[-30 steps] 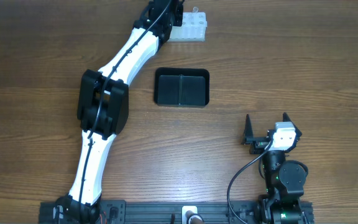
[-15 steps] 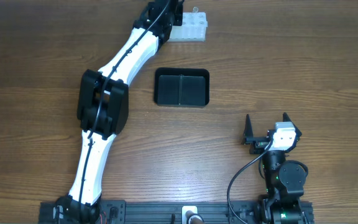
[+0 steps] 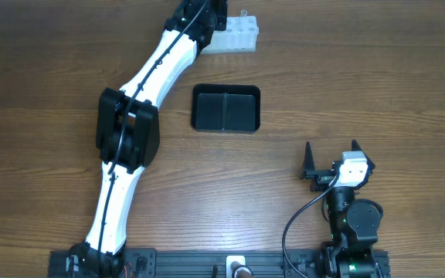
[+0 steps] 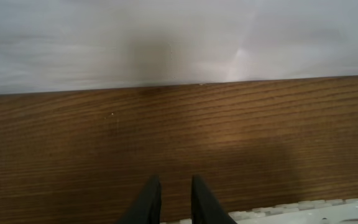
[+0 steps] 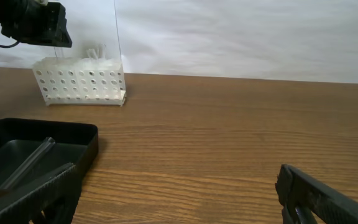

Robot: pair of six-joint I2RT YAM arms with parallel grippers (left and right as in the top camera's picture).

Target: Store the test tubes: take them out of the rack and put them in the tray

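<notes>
Rack: white perforated plastic rack [image 3: 238,38] at far edge of brown wood table [image 3: 377,85]; clear test tubes [image 5: 93,52] stand upright in it.
Tray: black rectangular plastic tray [image 3: 226,89] mid-table, near rack, w/ one clear tube [image 5: 27,163] lying flat inside.
Left gripper [image 4: 169,183]: at the rack; fingers a narrow gap apart, and we see nothing btwn them.
Right gripper [image 5: 176,202]: by its base, well apart from tray; fingers spread wide, empty.
Handling: we judge the tubes light, stiff, slick and breakable. Pinch gently near the top and lift straight up.
</notes>
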